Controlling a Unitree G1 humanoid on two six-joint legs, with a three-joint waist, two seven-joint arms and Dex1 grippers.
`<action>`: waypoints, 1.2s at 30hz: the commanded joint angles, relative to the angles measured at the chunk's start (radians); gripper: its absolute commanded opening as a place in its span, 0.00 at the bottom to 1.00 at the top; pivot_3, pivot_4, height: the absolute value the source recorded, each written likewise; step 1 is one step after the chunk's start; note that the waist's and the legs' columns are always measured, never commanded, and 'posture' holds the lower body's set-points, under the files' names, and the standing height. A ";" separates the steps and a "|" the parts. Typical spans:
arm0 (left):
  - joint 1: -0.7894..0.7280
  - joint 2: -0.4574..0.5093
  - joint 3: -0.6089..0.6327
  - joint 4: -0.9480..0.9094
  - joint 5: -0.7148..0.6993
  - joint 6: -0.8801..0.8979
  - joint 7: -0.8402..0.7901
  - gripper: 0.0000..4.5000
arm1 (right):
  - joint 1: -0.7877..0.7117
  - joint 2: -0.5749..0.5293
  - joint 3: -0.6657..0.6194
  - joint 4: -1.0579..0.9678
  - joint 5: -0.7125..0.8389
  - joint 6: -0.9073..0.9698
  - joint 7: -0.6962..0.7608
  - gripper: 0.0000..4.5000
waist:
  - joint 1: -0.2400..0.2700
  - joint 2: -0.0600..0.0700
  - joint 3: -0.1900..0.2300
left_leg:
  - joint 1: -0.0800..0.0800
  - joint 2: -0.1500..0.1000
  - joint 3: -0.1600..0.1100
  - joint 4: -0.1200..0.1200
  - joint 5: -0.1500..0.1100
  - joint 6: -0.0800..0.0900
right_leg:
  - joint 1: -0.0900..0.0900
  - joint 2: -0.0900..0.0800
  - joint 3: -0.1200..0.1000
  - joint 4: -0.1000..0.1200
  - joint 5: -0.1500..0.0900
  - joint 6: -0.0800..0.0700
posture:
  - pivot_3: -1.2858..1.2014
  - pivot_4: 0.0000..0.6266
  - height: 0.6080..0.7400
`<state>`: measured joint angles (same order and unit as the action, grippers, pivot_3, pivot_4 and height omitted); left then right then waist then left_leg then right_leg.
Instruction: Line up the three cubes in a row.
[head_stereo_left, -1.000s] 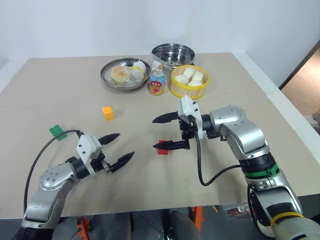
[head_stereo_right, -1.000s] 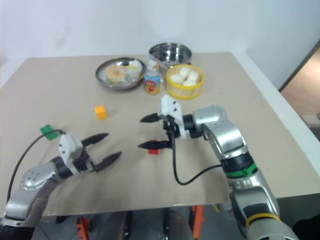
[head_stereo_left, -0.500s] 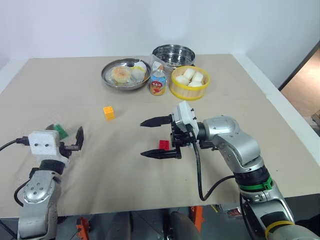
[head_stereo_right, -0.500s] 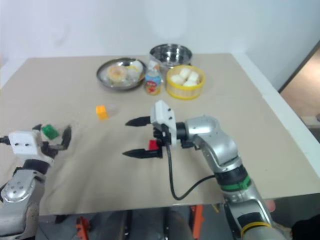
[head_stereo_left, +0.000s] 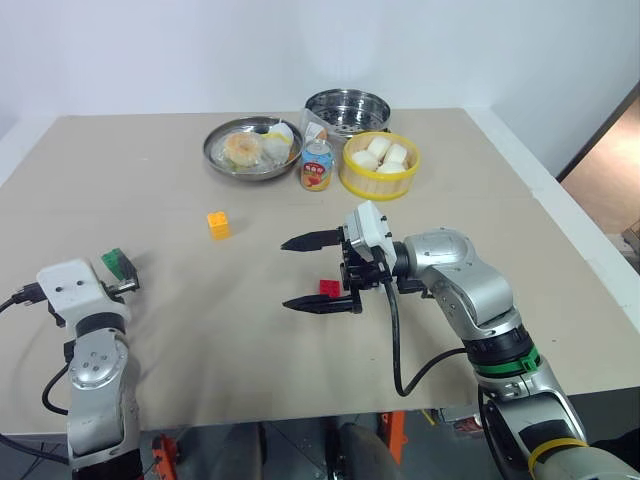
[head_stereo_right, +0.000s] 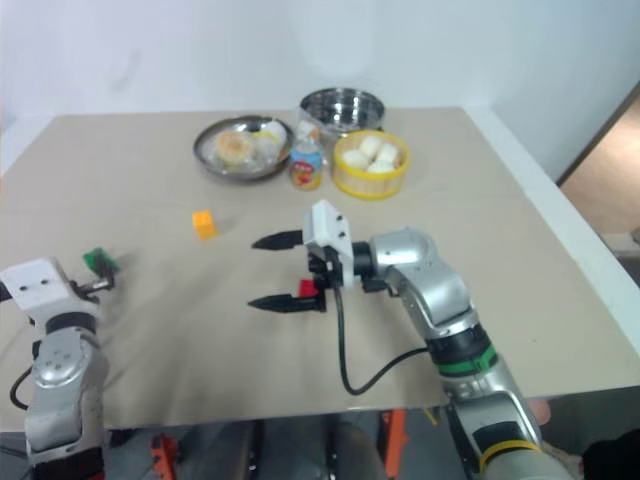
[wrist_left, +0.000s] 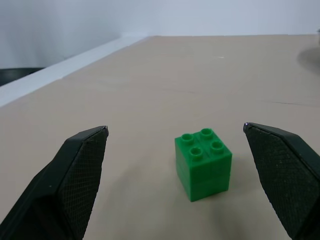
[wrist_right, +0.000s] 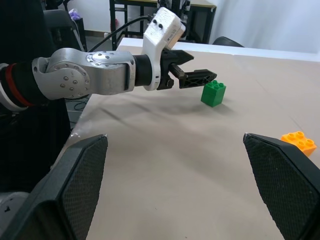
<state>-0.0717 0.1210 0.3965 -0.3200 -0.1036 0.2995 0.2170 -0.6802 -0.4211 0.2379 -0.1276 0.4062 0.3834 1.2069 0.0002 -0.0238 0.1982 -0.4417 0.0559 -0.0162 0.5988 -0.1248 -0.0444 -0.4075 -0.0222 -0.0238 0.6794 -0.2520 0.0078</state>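
At the table's far edge stand a steel plate, printed can, steel pot and yellow bun basket.

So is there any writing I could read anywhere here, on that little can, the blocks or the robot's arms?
Small printed can: it carries a coloured label, but the print is too small to read.
Green cube, red cube, yellow-orange cube: only plain studs, no lettering to be seen.
Left gripper and right gripper: no legible marking on the housings.
So nothing here can be quoted.
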 joint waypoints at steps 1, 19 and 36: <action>-0.028 -0.013 -0.007 0.006 0.009 0.004 0.022 1.00 | -0.024 0.007 0.005 0.001 -0.010 -0.043 0.006 1.00 | 0.000 0.000 0.000 | 0.000 0.000 0.000 0.000 0.000 0.000 | 0.000 0.000 0.000 0.000 0.000 0.000 | 0.52 0.24 1.00; -0.092 -0.005 -0.005 0.104 -0.019 0.006 0.015 1.00 | -0.033 0.046 -0.038 -0.002 0.045 0.046 -0.061 1.00 | 0.001 -0.002 0.000 | 0.000 0.000 0.000 0.000 0.000 0.000 | 0.000 0.000 0.000 0.000 0.001 0.001 | 0.52 0.24 1.00; -0.160 0.021 0.012 0.227 -0.024 -0.042 0.005 0.88 | -0.027 0.058 -0.071 0.018 0.069 0.082 -0.135 1.00 | 0.002 -0.003 0.000 | 0.000 0.000 0.000 0.000 0.000 -0.001 | 0.000 0.000 0.000 0.000 0.001 0.001 | 0.52 0.24 1.00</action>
<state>-0.2153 0.1283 0.4018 -0.0886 -0.1276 0.2834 0.2246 -0.6866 -0.3622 0.1902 -0.1006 0.4676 0.4836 1.0731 0.0021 -0.0268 0.1983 -0.4421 0.0558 -0.0157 0.5989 -0.1251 -0.0450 -0.4078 -0.0224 -0.0236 0.6793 -0.2512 0.0092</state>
